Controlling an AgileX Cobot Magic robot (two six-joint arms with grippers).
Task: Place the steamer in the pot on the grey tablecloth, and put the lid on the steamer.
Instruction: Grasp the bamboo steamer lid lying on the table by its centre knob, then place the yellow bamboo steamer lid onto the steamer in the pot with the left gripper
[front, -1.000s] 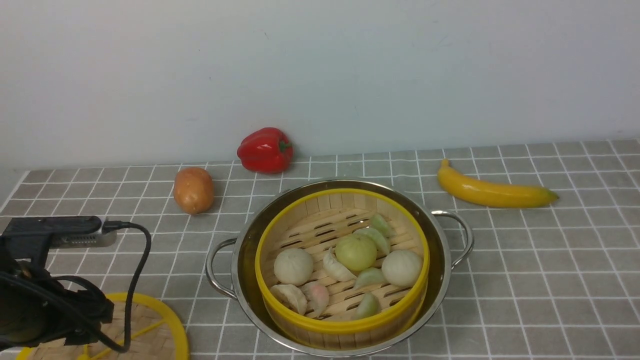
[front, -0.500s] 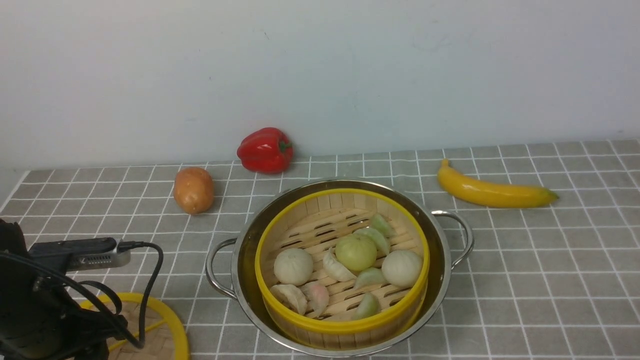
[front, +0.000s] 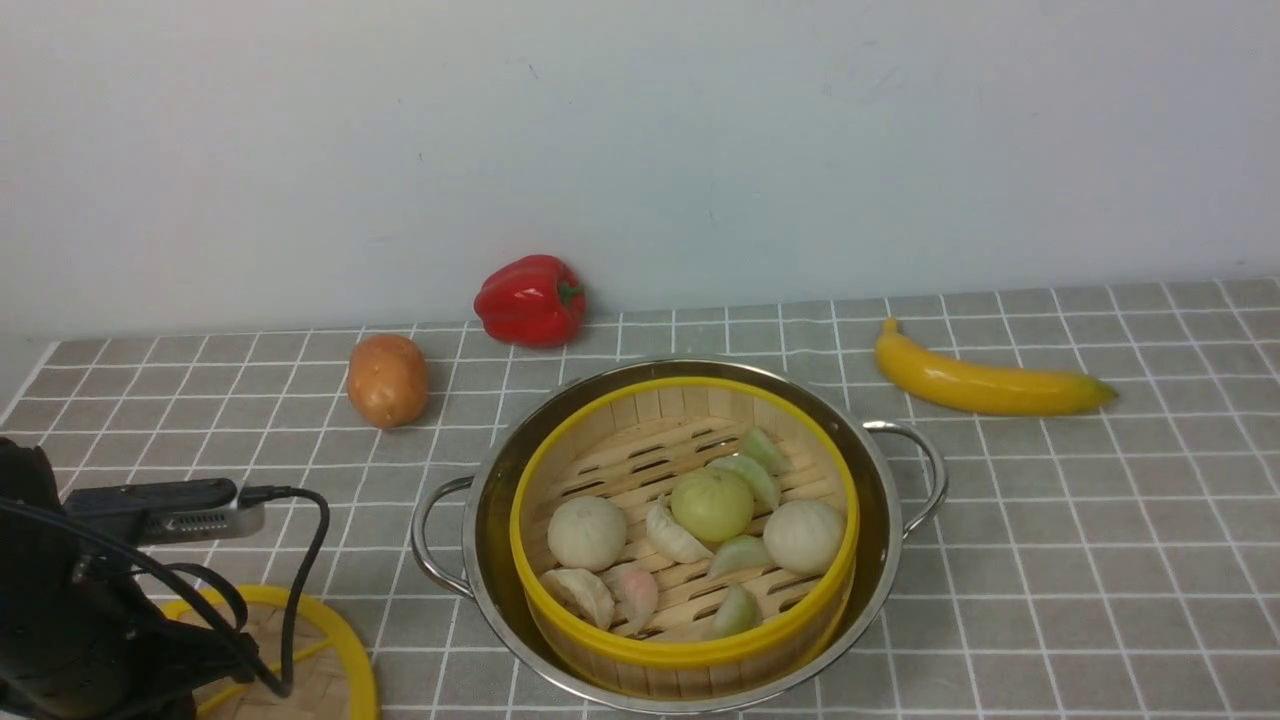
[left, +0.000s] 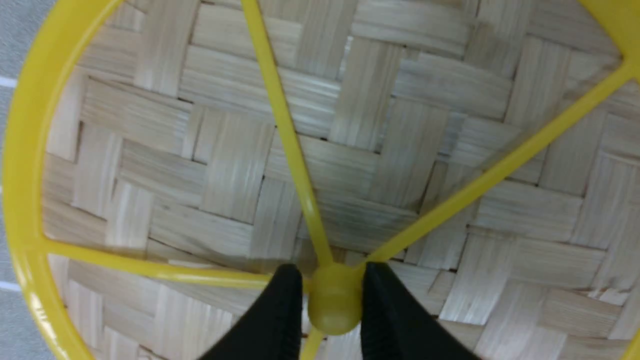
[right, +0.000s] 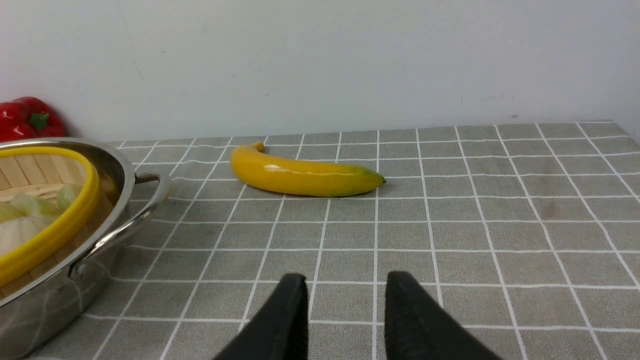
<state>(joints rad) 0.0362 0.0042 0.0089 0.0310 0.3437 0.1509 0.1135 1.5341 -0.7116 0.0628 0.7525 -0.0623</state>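
Left wrist view gives me my left gripper closed in on the round knob of the lid, one fingertip at each side, pinching it. The yellow spokes run out from that knob over the woven bamboo to the thick yellow rim. In the front view I have the lid lying on the grey tablecloth, partly hidden beneath my left arm, with the pot apart from it on the right.

The steamer sits inside the pot, upright and uncovered, its yellow rim inside the steel one. On its slatted floor I can see round buns, a green one among them, and pleated dumplings.

Beyond the pot a red pepper and a brown potato-like item lie to the left, a banana to the right. My right gripper has its fingertips spread with nothing between them, above the cloth.
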